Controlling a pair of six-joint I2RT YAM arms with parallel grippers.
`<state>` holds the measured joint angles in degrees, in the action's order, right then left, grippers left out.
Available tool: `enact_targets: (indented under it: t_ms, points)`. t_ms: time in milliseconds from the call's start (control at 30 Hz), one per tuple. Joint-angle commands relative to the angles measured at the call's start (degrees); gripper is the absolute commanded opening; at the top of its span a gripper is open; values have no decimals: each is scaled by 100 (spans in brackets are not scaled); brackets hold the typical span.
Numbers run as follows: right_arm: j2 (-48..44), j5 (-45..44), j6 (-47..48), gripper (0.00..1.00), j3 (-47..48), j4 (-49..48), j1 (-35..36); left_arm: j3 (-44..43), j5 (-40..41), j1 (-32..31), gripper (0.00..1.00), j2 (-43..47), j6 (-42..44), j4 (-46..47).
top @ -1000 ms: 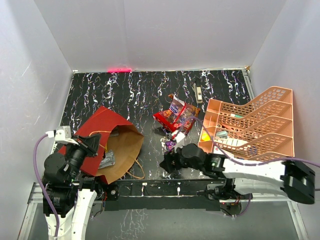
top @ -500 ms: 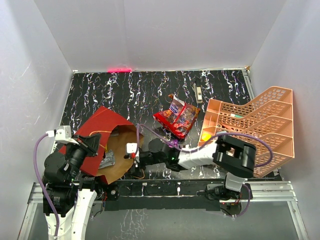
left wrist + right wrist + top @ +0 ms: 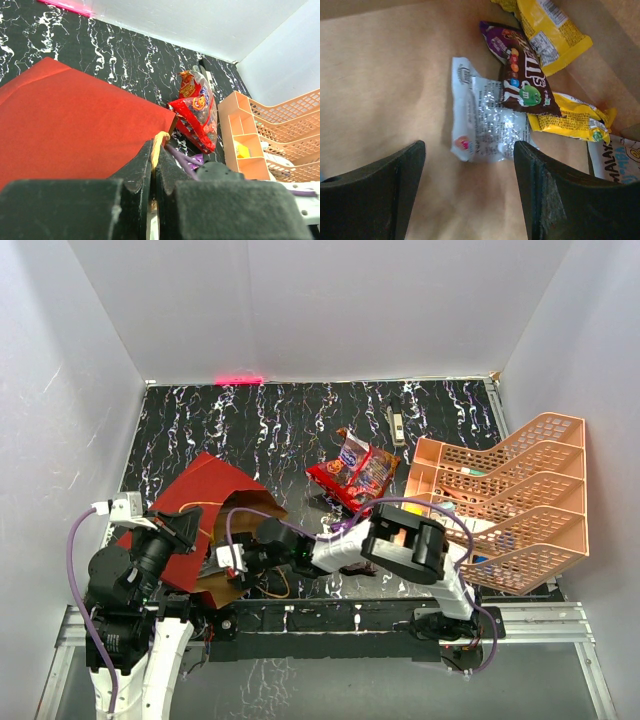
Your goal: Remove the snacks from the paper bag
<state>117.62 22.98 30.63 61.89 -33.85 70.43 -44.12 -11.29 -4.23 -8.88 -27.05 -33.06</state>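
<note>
Near the table's (image 3: 250, 430) near-left corner, inside the paper bag (image 3: 200, 490), the right gripper (image 3: 468, 150) hangs with jaws spread. A silver packet (image 3: 490, 125) lies straight ahead, its long side across the gap. The left gripper (image 3: 152, 165) pinches what looks like the bag's cord (image 3: 159, 142).

Bare bag (image 3: 385, 85) floor beside snacks (image 3: 522, 75)
</note>
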Motion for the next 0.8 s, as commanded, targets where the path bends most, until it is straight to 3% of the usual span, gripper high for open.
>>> enact_targets:
  t_ms: [0,100,167,500,767]
  points:
    - [558,-400,456,73,610,-181,57,-9,50,-38,0,57,13,146]
    - [729,-664,496,69,636,-710,91,-15,65,-44,0,75,11,147]
    - [845,-880,487,60,664,-1103,94,-16,71,-39,0,57,7,142]
    - [463,-1585,173,8,324,-1453,93,-25,178,-50,0,-6,-19,126]
    - [-830,-1279,-35,7,-597,-511,98,-21,371,-34,0,-57,-81,79]
